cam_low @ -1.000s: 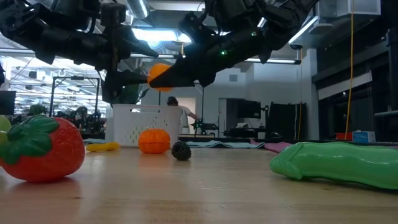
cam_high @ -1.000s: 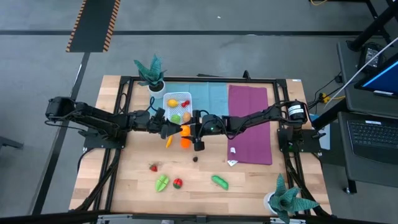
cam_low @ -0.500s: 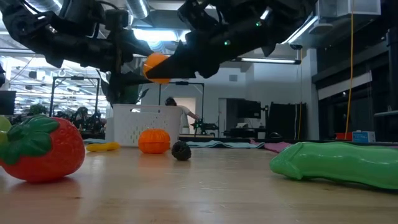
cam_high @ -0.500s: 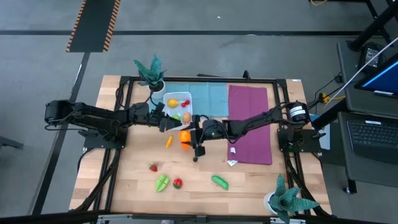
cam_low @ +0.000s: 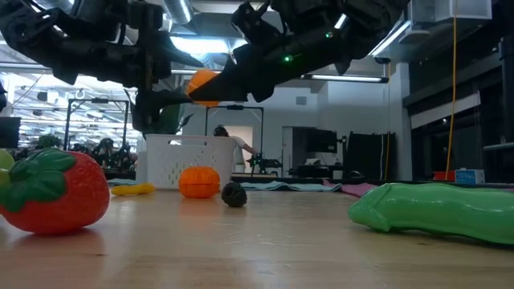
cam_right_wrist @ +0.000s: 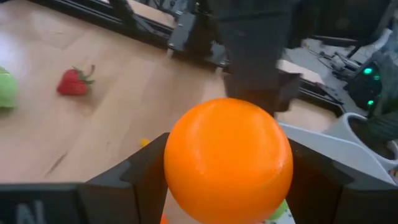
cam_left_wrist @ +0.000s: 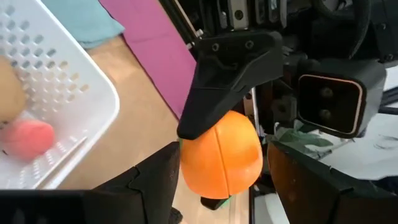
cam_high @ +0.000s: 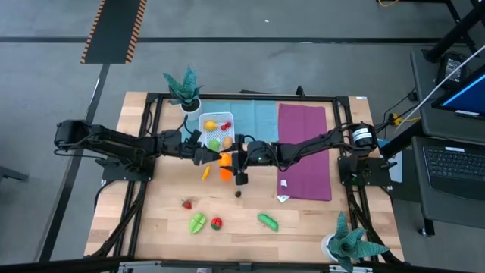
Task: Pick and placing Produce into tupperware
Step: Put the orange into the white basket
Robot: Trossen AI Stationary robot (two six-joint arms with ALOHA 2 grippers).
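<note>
**Right wrist view: toy orange pinched in mid-air between two hands**

The orange looks like light, hard, smooth plastic, round enough to roll out of a loose pinch, so it is best taken across its widest part. The right hand clamps it that way, fingers partly spread. The left hand straddles it, open, with a gap on one side. It hangs above the counter, just beside the tupperware.

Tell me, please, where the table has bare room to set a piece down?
Bare wood lies left of the strawberry, and between the dark piece and green cucumber. It is crowded around the white container, where both grippers meet at the orange.
</note>
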